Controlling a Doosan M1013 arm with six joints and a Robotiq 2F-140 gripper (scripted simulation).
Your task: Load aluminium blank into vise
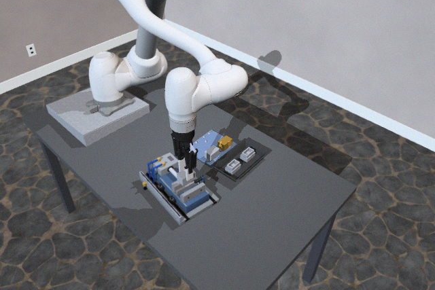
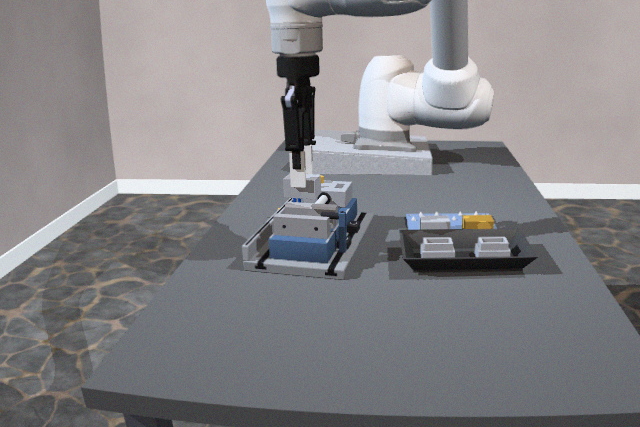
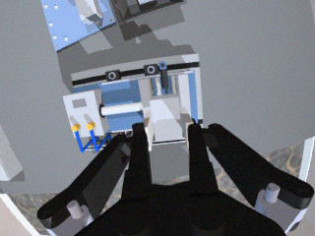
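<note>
My gripper (image 1: 185, 166) is shut on a pale aluminium blank (image 1: 185, 171) and holds it a short way above the blue and grey vise (image 1: 182, 188). In the exterior view the blank (image 2: 307, 175) hangs under the fingertips (image 2: 298, 164), clear of the vise (image 2: 305, 236). In the wrist view the blank (image 3: 165, 125) sits between the fingers and hides part of the vise (image 3: 132, 94), so I cannot tell exactly what lies under it. One aluminium blank (image 1: 211, 152) and one brass blank (image 1: 225, 142) lie on the blue infeed plate (image 1: 211, 146).
The black outfeed tray (image 1: 240, 161) holds two finished parts (image 1: 232, 166) (image 1: 247, 154), pocket up and apart. The block with blue hoses (image 1: 158, 167) stands at the vise's far end. The arm's grey base slab (image 1: 98, 115) is at the table's back left.
</note>
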